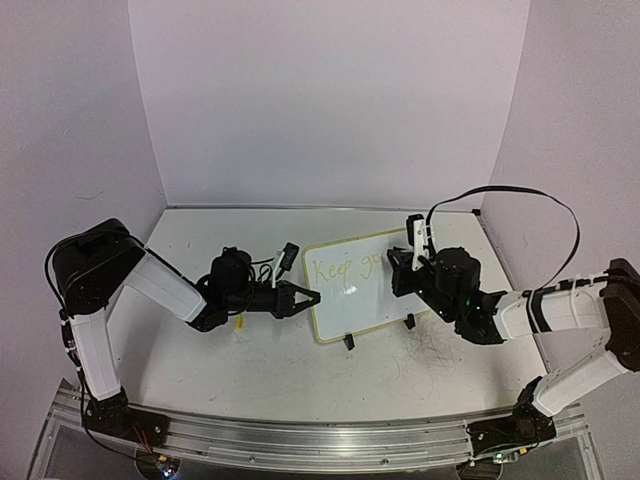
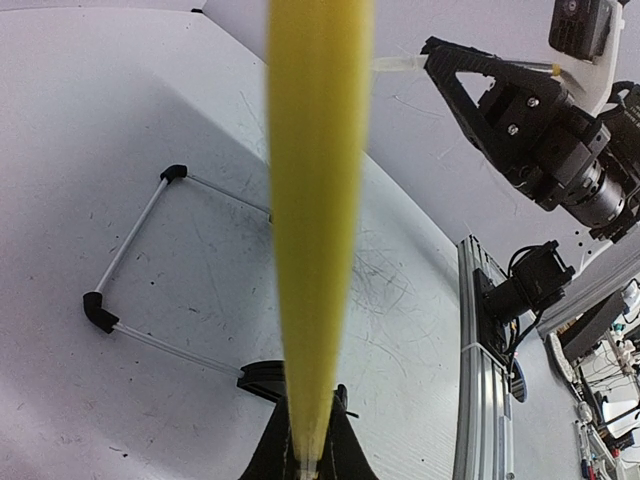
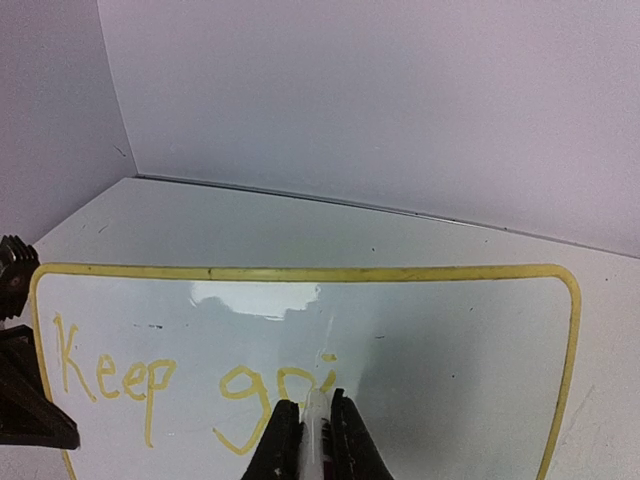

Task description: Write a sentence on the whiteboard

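Note:
The whiteboard (image 1: 362, 303) stands tilted on black clip feet (image 1: 348, 341) at the table's middle. My left gripper (image 1: 312, 297) is shut on its left edge; in the left wrist view the yellow-green rim (image 2: 315, 200) runs up blurred from between the jaws (image 2: 308, 455). My right gripper (image 1: 396, 262) is shut on a white marker (image 1: 416, 237). In the right wrist view the marker (image 3: 318, 425) sits between the jaws (image 3: 316, 410), its tip on the board (image 3: 460, 360). The sentence (image 3: 150, 375) reads "Keep goi" in one line, also visible from above (image 1: 340, 268).
The scuffed white tabletop (image 1: 430, 350) carries grey scribbles. A thin wire frame with black corners (image 2: 130, 260) lies behind the board. An aluminium rail (image 1: 320, 440) runs along the near edge. White walls close the back and sides. A black cable (image 1: 520, 192) loops over the right arm.

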You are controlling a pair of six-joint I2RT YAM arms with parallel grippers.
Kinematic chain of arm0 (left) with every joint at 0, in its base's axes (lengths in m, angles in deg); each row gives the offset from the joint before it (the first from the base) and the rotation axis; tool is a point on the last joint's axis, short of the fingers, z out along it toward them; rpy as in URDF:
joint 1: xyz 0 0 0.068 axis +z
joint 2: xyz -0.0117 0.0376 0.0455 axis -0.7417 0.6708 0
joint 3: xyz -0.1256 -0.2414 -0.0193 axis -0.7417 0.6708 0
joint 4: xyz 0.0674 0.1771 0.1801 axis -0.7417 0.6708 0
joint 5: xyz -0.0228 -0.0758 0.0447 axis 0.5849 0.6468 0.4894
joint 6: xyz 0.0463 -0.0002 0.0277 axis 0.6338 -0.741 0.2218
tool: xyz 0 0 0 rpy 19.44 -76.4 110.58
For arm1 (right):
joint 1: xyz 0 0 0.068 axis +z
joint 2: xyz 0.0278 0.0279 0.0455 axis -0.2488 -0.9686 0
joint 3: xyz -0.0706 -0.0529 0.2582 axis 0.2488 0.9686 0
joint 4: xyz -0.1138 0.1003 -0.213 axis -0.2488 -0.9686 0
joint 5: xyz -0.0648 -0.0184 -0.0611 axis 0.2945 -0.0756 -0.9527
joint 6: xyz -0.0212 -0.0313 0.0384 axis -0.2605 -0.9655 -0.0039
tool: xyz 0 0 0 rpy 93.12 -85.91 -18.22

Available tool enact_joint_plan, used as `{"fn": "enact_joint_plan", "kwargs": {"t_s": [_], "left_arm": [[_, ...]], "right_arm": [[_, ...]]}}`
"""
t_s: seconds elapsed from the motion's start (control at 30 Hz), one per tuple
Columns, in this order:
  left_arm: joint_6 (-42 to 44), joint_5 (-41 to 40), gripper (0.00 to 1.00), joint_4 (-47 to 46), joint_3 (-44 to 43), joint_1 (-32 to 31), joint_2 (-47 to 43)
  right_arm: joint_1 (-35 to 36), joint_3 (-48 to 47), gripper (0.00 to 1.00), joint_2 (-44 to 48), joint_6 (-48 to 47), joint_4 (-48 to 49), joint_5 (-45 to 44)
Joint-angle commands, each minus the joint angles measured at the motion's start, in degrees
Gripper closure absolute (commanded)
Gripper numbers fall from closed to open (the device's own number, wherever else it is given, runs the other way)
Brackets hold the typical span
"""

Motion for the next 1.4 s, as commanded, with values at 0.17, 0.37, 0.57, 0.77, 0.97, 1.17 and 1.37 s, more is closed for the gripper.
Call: {"fn": "enact_joint_plan", "kwargs": {"t_s": [0.17, 0.37, 0.57, 0.77, 0.97, 1.17, 1.37], "left_arm": [[0.7, -1.2, 1.0, 2.8, -1.2, 0.0, -1.5], [0.8, -1.2, 1.0, 2.8, -1.0, 0.0, -1.6], [0.8, -1.1, 1.0, 2.8, -1.4, 0.0, -1.4], [0.8, -1.0, 1.0, 2.9, -1.2, 0.0, -1.6], [0.9, -1.0, 1.0, 3.0, -1.3, 0.0, -1.7], [1.1, -1.0, 1.0, 3.1, -1.4, 0.0, -1.7], [1.0, -0.8, 1.0, 3.1, -1.4, 0.0, -1.6]], "right_arm": [[-1.0, -2.4, 1.0, -0.7, -1.4, 1.4, -1.5], [-1.3, -2.1, 1.0, -0.6, -1.5, 2.5, -1.7], [-1.7, -2.7, 1.0, -1.0, -1.9, 2.9, -1.4], [-2.0, -2.8, 1.0, -2.5, -1.9, 3.4, -1.5], [-2.2, -2.6, 1.0, -3.2, -1.7, 3.3, -2.0], [-2.1, -0.4, 1.0, -1.3, 0.2, 0.7, -1.5], [-2.0, 1.6, 1.0, -0.8, 2.0, 0.6, -0.7]]}}
